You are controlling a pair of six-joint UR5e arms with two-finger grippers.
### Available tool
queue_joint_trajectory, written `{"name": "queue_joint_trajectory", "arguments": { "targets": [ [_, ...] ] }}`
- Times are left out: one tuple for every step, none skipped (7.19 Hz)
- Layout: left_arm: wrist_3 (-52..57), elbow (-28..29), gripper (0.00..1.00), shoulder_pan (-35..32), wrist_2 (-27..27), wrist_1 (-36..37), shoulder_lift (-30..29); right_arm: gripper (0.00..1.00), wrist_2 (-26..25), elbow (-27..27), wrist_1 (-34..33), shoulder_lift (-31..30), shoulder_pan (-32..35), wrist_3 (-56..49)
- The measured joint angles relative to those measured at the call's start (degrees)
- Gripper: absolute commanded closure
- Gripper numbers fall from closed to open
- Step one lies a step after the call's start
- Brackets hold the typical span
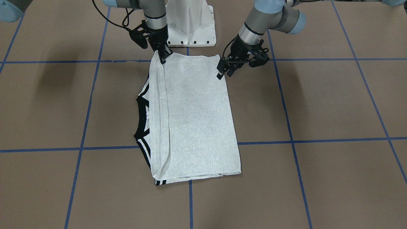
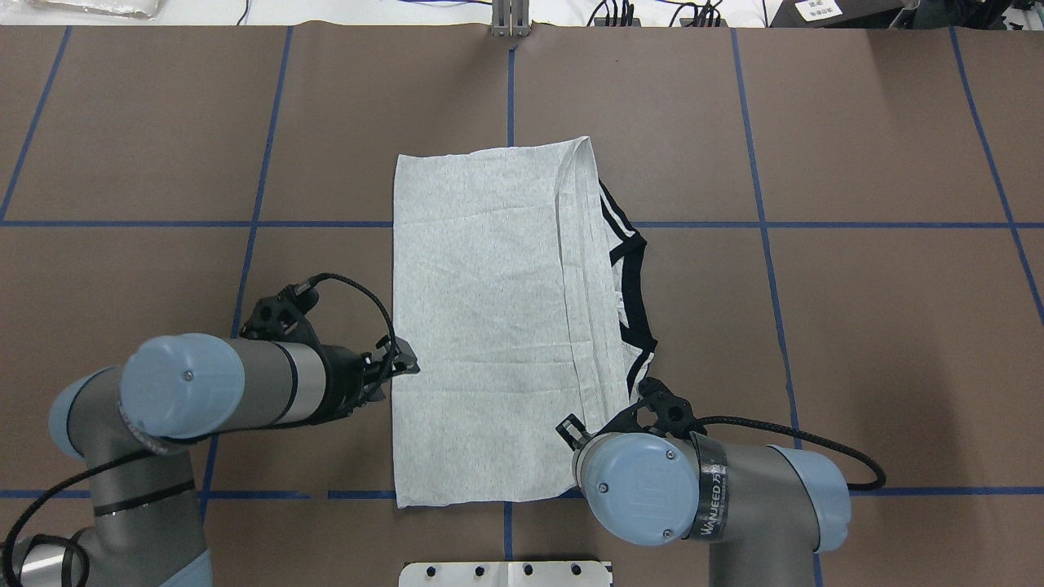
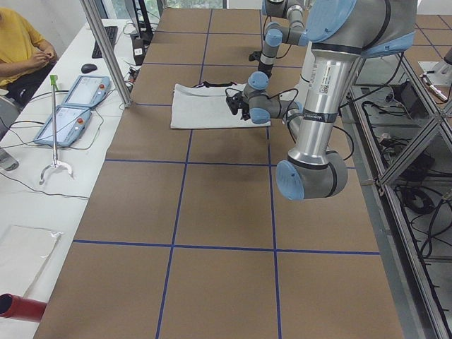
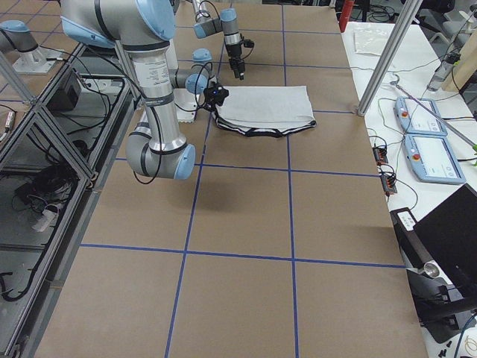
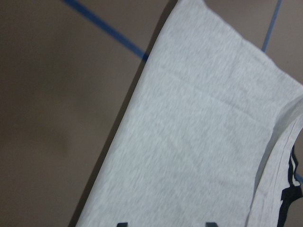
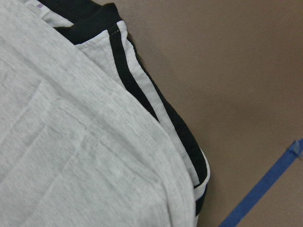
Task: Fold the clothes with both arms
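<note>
One shirt (image 2: 489, 326) lies flat in the middle of the worktop (image 2: 816, 326), folded into a long grey rectangle with the plain side up. Its long axis runs from the robot's side straight across to the far side. The black collar (image 2: 632, 285) points towards the robot's right and sticks out from under the folded layers along that long edge. Black stripes (image 2: 613, 220) show at either end of the collar. A few seamed fabric edges lie stacked just inside the collar, parallel to the long axis.

Two arms reach in, one on each long side of the shirt, both at its near end. The left gripper (image 1: 224, 72) is at the shirt's left edge. Its jaws stand apart, with grey cloth showing between the tips in the left wrist view. The right gripper (image 1: 165, 56) is on the near right corner, where the cloth rises slightly towards it. Whether its jaws pinch the fabric I cannot tell. Blue tape lines (image 2: 245, 224) divide the brown worktop into squares.
</note>
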Motion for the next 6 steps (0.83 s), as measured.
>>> {"name": "queue_joint_trajectory", "arguments": {
  "targets": [
    [-2.7,-0.5,0.35,3.3,0.5,1.5,0.6,1.00,0.0,0.0,0.0,0.0,0.0,0.0],
    [-4.8,-0.5,0.38,5.9,0.7,2.1,1.0,1.00,0.1,0.0,0.0,-0.1,0.0,0.0],
    [-5.9,-0.3,0.44,7.6,0.8,2.4,1.1,1.00,0.1,0.0,0.0,-0.1,0.0,0.0],
    [-6.5,-0.2,0.52,8.6,0.8,2.5,1.1,1.00,0.1,0.0,0.0,-0.1,0.0,0.0],
    [-6.9,-0.1,0.79,9.0,0.8,2.5,1.1,1.00,0.1,0.0,0.0,0.0,0.0,0.0],
    [-7.1,-0.1,1.00,9.3,0.8,2.5,1.1,1.00,0.2,0.0,0.0,0.0,0.0,0.0]
  ]
}}
